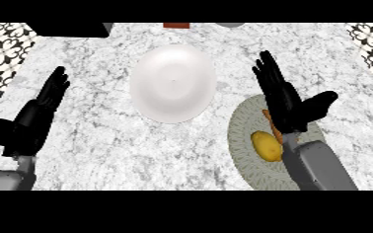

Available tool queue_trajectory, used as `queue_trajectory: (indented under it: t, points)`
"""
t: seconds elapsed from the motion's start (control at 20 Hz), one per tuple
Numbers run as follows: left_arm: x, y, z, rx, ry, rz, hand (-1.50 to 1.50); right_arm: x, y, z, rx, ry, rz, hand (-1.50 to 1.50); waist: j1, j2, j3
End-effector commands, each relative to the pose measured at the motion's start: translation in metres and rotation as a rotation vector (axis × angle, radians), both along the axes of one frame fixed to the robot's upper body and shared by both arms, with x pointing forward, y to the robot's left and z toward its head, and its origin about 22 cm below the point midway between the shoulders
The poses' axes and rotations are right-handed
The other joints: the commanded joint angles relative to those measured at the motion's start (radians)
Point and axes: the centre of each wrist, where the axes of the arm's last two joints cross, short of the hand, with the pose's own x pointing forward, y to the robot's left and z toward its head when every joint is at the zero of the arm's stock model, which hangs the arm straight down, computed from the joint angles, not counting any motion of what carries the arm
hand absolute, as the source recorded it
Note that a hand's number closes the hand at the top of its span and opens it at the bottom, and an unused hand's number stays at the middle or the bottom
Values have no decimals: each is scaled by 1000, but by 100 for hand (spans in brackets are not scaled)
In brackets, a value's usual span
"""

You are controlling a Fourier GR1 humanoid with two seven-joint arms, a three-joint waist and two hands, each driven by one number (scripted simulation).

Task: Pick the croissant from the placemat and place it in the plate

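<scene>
A yellow-brown oval object lies on a round grey-green placemat at the lower right of the counter. My right hand hovers over the placemat just beyond the oval object, open, fingers straight and pointing away, thumb spread to the right; its forearm hides the oval object's right side. A thin orange strip shows beside the wrist, partly hidden. An empty white plate sits at the counter's middle, left of the placemat. My left hand rests open at the far left, holding nothing.
The counter top is grey-white marble. A dark block lies at the back left, a red-brown object and a grey one at the back edge. Patterned panels border both sides.
</scene>
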Motion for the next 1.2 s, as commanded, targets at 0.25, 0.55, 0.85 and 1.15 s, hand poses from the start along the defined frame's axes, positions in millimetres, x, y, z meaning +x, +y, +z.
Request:
queue_trajectory:
  t: [0.25, 0.55, 0.85, 1.15]
  points:
    - [40, -43, 5, 11, -33, 12, 0, 22, 71, 24, -248, -112, 46, -150, -26, -4, 14]
    - [39, -39, 0, -20, 34, -4, 0, -23, 19, -63, -751, -115, -27, -150, -37, -5, 15]
    - [36, -60, -10, -21, 37, -19, 0, -62, -2, -103, -989, -267, 17, -150, -36, -9, 15]
    - [28, -66, -20, -25, 36, -9, 0, -55, -11, -16, -1050, -396, -102, -150, -39, -13, 13]
